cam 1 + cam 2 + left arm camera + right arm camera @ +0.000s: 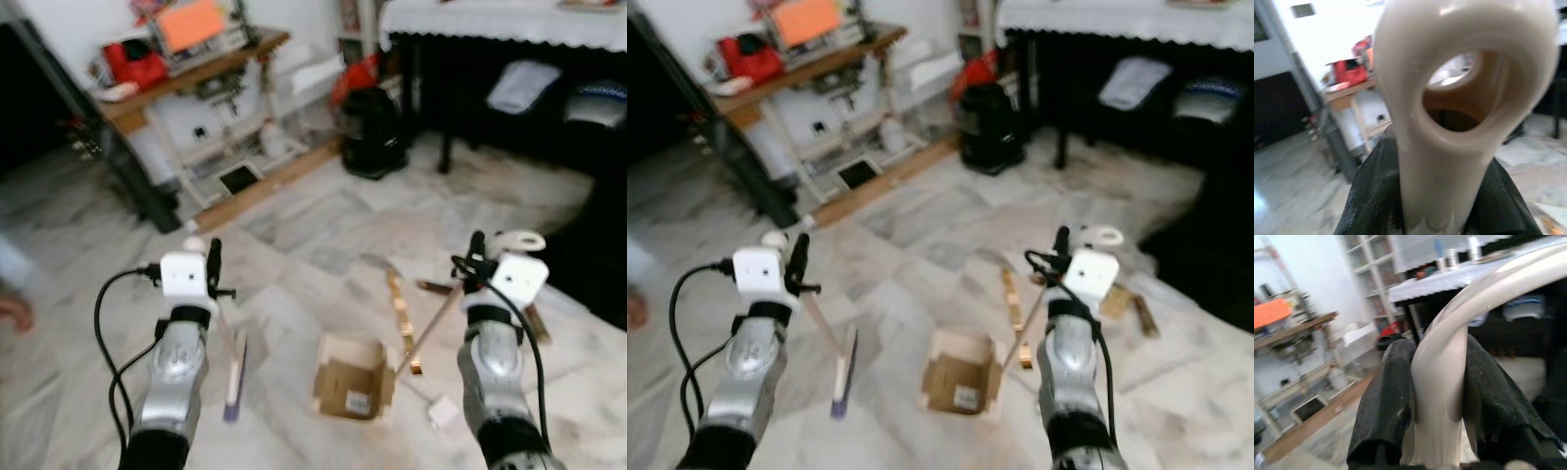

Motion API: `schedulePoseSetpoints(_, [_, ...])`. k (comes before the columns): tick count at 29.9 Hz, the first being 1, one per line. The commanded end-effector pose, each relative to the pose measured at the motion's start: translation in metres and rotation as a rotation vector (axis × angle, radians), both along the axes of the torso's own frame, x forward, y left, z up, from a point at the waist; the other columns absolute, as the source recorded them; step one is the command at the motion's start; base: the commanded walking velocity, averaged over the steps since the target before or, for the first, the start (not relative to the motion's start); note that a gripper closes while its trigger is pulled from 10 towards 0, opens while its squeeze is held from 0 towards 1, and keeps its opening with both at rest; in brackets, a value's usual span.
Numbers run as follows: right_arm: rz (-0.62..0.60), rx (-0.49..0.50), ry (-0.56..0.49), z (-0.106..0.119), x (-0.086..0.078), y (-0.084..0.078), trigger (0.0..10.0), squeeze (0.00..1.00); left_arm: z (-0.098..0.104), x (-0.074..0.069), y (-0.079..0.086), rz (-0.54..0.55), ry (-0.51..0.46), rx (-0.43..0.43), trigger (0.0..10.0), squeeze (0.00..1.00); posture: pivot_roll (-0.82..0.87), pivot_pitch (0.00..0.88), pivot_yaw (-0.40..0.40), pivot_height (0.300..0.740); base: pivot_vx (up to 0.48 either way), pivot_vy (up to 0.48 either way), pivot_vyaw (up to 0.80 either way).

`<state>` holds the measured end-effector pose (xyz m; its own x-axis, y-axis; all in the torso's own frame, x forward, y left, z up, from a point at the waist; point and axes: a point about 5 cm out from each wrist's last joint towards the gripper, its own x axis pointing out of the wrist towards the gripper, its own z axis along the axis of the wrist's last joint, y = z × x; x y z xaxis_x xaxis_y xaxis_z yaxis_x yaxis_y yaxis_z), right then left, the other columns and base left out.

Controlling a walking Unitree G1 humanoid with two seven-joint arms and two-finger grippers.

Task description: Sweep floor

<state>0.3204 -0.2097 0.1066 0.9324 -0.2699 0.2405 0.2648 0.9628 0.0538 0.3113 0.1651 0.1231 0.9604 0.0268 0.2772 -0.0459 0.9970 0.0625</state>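
Gripping a broom handle (pixel 227 338) in the left gripper (pixel 208 257) and a dustpan handle (pixel 431 333) in the right gripper (pixel 477 257), the robot is turning; next, it likely brushes debris toward the pan (pixel 400 311).

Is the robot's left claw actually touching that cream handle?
Touching. In the left wrist view, the left gripper's black fingers press against both sides of the cream handle, leaving no gap.

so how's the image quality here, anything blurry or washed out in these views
Left eye view: soft all over, the far table smeared, the white wall behind it washed out, the corner under the white-clothed table very dark. Left wrist view: the cream handle loop looms close and blurred, glare on its rim. Right wrist view: the cream handle between the black fingers is soft, the background streaked.
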Motion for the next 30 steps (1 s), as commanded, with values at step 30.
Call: schedulePoseSetpoints(30, [0.132,-0.059,-0.01,0.024,0.028,0.008,10.0,0.0,0.005,-0.005,0.055,0.252,-0.061,0.01,10.0,0.0,-0.01,0.0,0.048,0.74,0.0,0.0,0.8])
